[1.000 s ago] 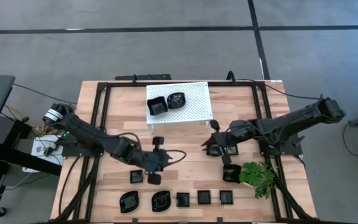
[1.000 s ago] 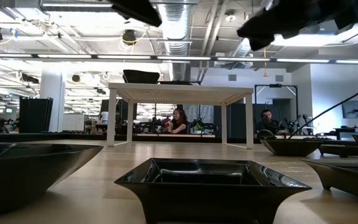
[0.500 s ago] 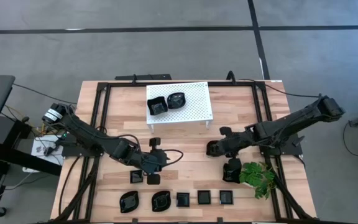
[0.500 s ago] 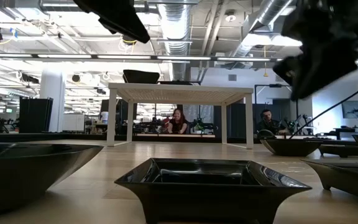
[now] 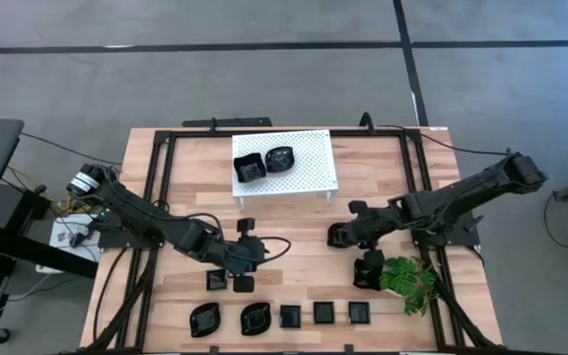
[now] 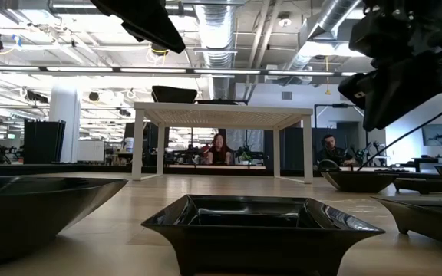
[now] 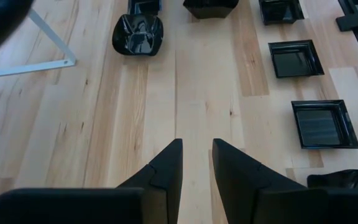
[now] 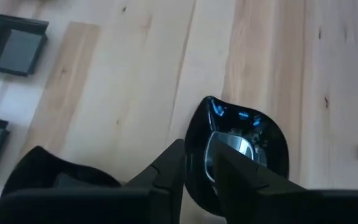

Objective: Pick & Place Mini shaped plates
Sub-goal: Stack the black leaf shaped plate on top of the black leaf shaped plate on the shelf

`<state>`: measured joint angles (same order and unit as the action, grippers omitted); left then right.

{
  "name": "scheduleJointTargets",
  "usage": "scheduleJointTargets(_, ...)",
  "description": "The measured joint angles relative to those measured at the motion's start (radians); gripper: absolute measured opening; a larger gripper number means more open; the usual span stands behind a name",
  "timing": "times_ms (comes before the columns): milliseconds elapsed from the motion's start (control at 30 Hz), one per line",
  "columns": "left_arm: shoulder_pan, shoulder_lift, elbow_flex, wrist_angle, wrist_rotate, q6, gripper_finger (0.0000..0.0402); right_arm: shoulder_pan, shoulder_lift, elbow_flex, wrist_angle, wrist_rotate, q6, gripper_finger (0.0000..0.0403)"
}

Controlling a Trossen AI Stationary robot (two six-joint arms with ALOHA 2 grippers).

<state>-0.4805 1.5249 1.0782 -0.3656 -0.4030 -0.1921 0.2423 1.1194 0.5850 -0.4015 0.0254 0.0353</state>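
Above a rounded black plate (image 8: pixel 253 146), the right gripper (image 5: pixel 337 235) is slightly open and empty near table centre, at 5 o'clock from the white rack (image 5: pixel 309 168). This glossy dish looks stiff, light and slippery, so a rim grip seems best. The left gripper (image 7: pixel 196 163) is slightly parted and empty, above bare wood.

Nothing readable here as far as I can tell. No labels, brands or numbers on the plates (image 5: pixel 290 317), the rack (image 5: pixel 309 163) or the table (image 5: pixel 294 212). There's a light mark at the picture's left edge in the high view that might be a letter, but it's cut off, so can't say.
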Motion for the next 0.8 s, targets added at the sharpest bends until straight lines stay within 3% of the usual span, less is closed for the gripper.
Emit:
scheduleJointTargets(400, 0.0, 0.0, 0.0, 0.008, 0.0, 0.0, 0.0089, 0.054, 0.0, -0.069, 0.001, 0.001, 0.01, 0.0186)
scheduleJointTargets(800, 0.0, 0.0, 0.0, 0.013, 0.0, 0.0, 0.0089, 0.056, 0.063, -0.127, 0.132, 0.05, 0.008, 0.018)
